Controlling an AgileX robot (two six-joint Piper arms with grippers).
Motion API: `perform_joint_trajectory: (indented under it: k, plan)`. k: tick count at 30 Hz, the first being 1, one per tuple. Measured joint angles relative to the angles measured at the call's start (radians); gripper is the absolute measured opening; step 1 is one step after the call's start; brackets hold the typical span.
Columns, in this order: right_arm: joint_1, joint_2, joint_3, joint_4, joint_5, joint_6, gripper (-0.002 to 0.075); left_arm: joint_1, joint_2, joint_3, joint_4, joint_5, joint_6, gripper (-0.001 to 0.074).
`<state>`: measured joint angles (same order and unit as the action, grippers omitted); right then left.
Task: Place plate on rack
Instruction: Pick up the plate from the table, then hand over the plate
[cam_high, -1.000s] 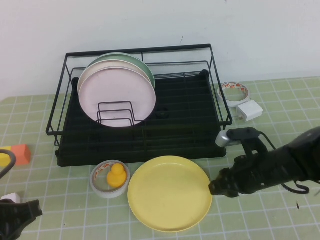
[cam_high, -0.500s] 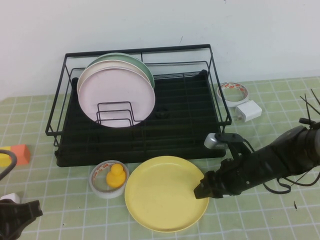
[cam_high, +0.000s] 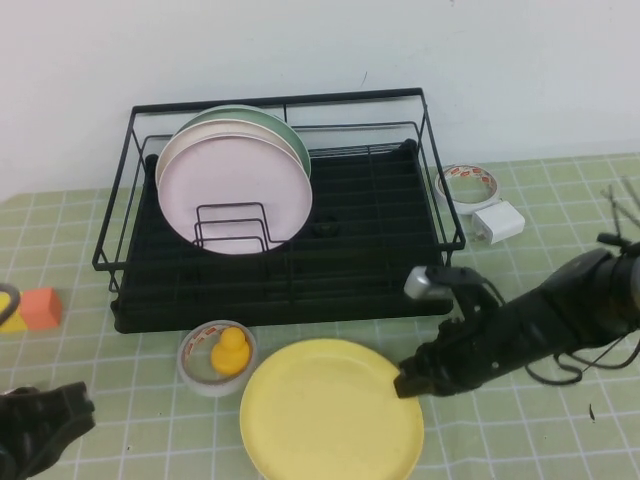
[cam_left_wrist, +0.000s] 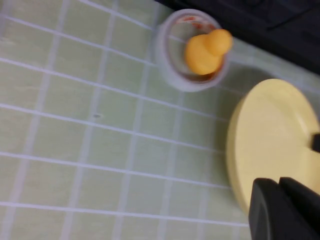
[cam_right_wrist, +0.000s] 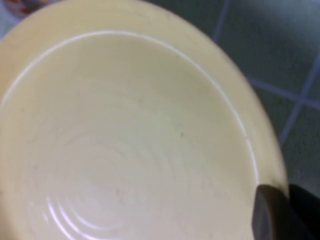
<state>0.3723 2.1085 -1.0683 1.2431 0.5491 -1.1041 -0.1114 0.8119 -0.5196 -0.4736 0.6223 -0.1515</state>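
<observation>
High view: right gripper at plate rim, grip state unclear; confirm pinch before you lift toward rack. Left gripper parked, fingers unreadable.

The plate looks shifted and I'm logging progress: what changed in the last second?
The right gripper reached the plate rim and slid it left, toward the robot. The left gripper edged up. The rack stayed put.
</observation>
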Motion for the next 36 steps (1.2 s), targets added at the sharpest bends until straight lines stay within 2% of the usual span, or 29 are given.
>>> perform_joint_trajectory:
  k: [4, 6, 10, 12, 15, 18, 20, 22, 25, 27, 28, 32, 34, 36]
  plan:
    - [0.000, -0.103, 0.000, -0.082, 0.016, 0.057, 0.0013, 0.000, 0.002, 0.000, -0.155, -0.002, 0.106, 0.0001]
    - [0.000, -0.173, 0.000, -0.115, 0.040, 0.080, 0.0013, 0.000, 0.002, 0.000, -0.260, 0.015, 0.200, 0.0031]
    - [0.016, -0.307, 0.000, -0.139, 0.095, 0.105, 0.0013, 0.000, 0.002, 0.000, -0.447, 0.059, 0.341, 0.0195]
    - [0.048, -0.368, 0.000, -0.139, 0.102, 0.107, 0.0013, 0.000, 0.002, 0.000, -0.515, 0.069, 0.394, 0.0318]
    - [0.120, -0.432, 0.000, -0.128, 0.105, 0.107, 0.0013, 0.000, 0.002, 0.000, -0.561, 0.065, 0.426, 0.0457]
    - [0.183, -0.468, 0.004, -0.115, 0.108, 0.107, 0.0012, 0.000, 0.002, 0.000, -0.573, 0.053, 0.459, 0.0500]
    - [0.210, -0.484, 0.009, -0.091, 0.109, 0.096, 0.0013, 0.000, 0.004, 0.000, -0.575, 0.053, 0.489, 0.0491]
    - [0.220, -0.494, 0.011, -0.039, 0.111, 0.061, 0.0013, 0.000, 0.008, 0.000, -0.577, 0.058, 0.519, 0.0448]
    - [0.220, -0.504, 0.014, 0.041, 0.109, -0.033, 0.0013, 0.000, 0.011, 0.000, -0.582, 0.071, 0.589, 0.0291]
    - [0.220, -0.504, 0.016, 0.074, 0.099, -0.117, 0.0015, 0.000, 0.011, -0.003, -0.606, 0.085, 0.654, 0.0151]
    - [0.218, -0.504, 0.018, 0.085, 0.095, -0.150, 0.0015, 0.000, 0.009, -0.005, -0.625, 0.087, 0.687, 0.0118]
    - [0.214, -0.504, 0.018, 0.129, 0.089, -0.250, 0.0040, 0.000, 0.009, -0.009, -0.674, 0.075, 0.938, 0.0122]
    - [0.210, -0.504, 0.018, 0.151, 0.092, -0.253, 0.0090, 0.000, 0.009, -0.009, -0.701, 0.069, 1.072, 0.0122]
    - [0.208, -0.510, 0.000, 0.187, 0.129, -0.236, 0.0181, 0.000, 0.009, -0.009, -0.706, 0.068, 1.221, 0.0121]
